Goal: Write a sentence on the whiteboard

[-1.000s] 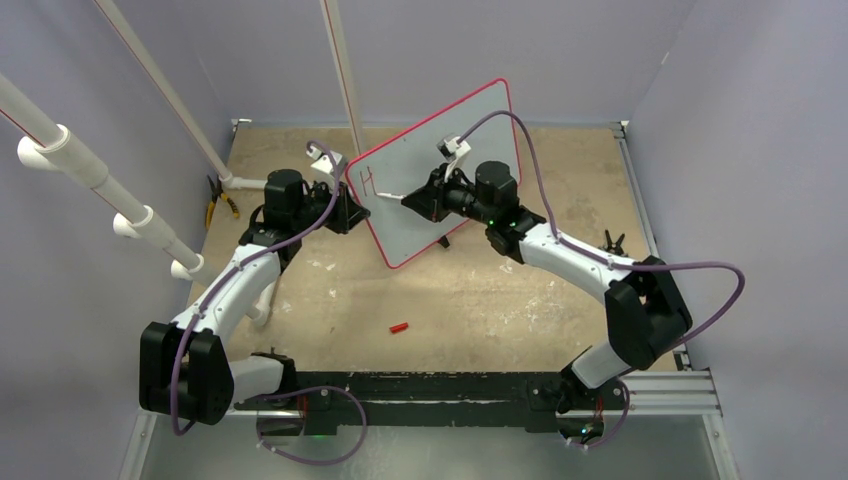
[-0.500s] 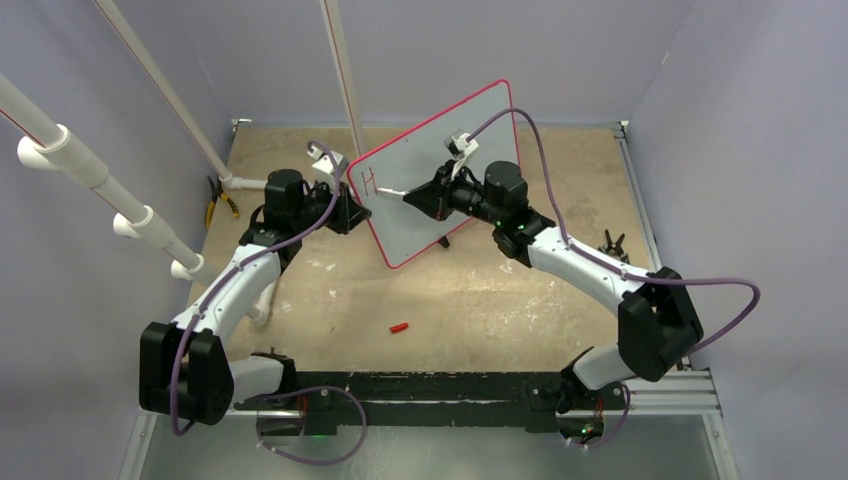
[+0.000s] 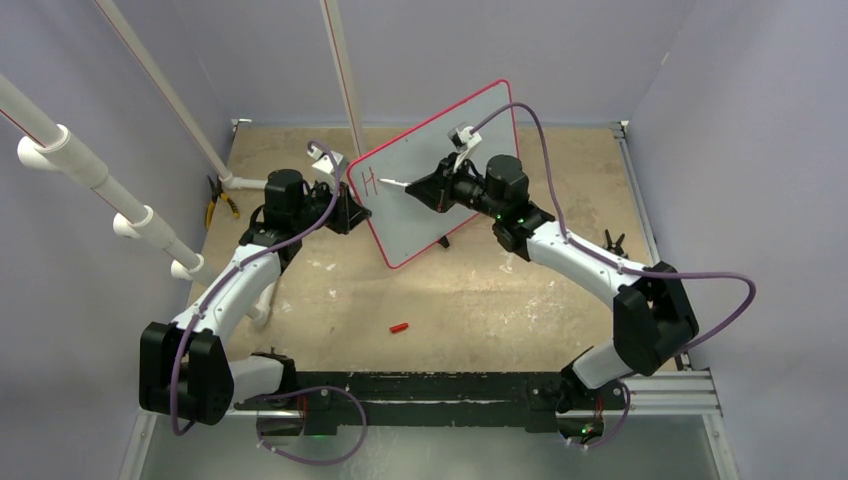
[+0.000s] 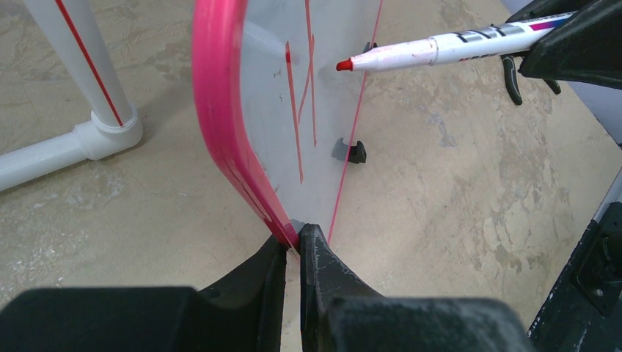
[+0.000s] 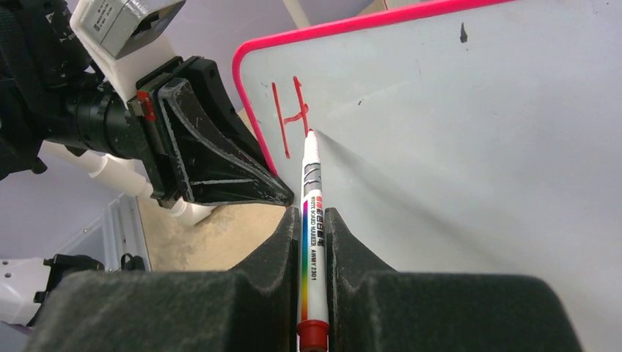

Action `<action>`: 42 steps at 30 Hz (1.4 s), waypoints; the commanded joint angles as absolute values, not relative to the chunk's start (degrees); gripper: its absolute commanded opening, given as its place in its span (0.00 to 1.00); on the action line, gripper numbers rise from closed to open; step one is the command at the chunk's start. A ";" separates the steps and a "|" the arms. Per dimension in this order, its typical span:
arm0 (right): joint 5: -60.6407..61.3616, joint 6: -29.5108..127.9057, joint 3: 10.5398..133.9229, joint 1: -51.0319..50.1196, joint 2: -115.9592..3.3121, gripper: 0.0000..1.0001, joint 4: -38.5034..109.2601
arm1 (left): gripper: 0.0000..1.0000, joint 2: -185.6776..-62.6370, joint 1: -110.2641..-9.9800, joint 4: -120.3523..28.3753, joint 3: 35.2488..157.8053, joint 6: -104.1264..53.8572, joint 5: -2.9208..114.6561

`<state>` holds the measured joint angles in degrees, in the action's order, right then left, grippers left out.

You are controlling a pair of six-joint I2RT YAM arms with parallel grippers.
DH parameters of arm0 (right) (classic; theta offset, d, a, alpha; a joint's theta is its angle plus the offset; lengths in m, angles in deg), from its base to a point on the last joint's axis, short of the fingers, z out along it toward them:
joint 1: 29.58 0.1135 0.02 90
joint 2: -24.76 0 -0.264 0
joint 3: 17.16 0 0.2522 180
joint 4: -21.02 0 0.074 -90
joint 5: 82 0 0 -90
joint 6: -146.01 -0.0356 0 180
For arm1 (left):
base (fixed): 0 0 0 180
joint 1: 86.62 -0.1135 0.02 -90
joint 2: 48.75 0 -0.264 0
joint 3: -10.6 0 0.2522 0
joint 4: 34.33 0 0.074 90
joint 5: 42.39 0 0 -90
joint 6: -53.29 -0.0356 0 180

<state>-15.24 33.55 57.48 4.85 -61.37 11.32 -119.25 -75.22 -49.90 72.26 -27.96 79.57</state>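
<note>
- Right gripper [image 5: 314, 220] is clenched on a white whiteboard marker with a rainbow stripe and a red tip [image 5: 311, 183], with the barrel pinched between both black fingers and the red end plug at the rear.
- Left gripper [image 4: 293, 246] is clamped on the thin red rim of the large pale grey-white whiteboard [image 4: 216, 110], with one finger on each face of the board near its lower left edge.
- The whiteboard [image 3: 415, 225] stands on edge on the tan table, tilted and turned at a slant, between the two arms and towards the back of the table.
- The red handwritten lettering [image 5: 291, 110] sits in the board's upper left corner, close to the rim, and consists of a single "H".
- The marker's tip is just to the right of the "H" and a little below its crossbar; I cannot tell whether it touches the surface.
- In the top view, the right gripper [image 3: 425, 187] reaches across the board's face from the right, and the left gripper [image 3: 355, 212] meets the board's left edge.
- A small red marker cap [image 3: 399, 327] lies on the table well in front of the board.
- White plastic pipes [image 3: 80, 165] run along the left side, with yellow-handled pliers [image 3: 215, 205] beside them.
</note>
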 commanded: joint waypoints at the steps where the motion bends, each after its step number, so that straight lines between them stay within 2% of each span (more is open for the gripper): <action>1: -13.65 33.07 60.20 4.31 -62.17 0.00 8.63 | 0.00 -118.32 -75.38 -48.00 73.67 -29.99 79.05; 26: -16.67 35.43 61.90 2.97 -64.68 0.00 7.98 | 0.00 -118.70 -75.37 -48.00 73.80 -29.91 79.33; 42: -18.56 38.59 59.64 2.95 -64.80 0.00 12.49 | 0.00 -119.06 -75.37 -48.00 73.80 -29.95 79.25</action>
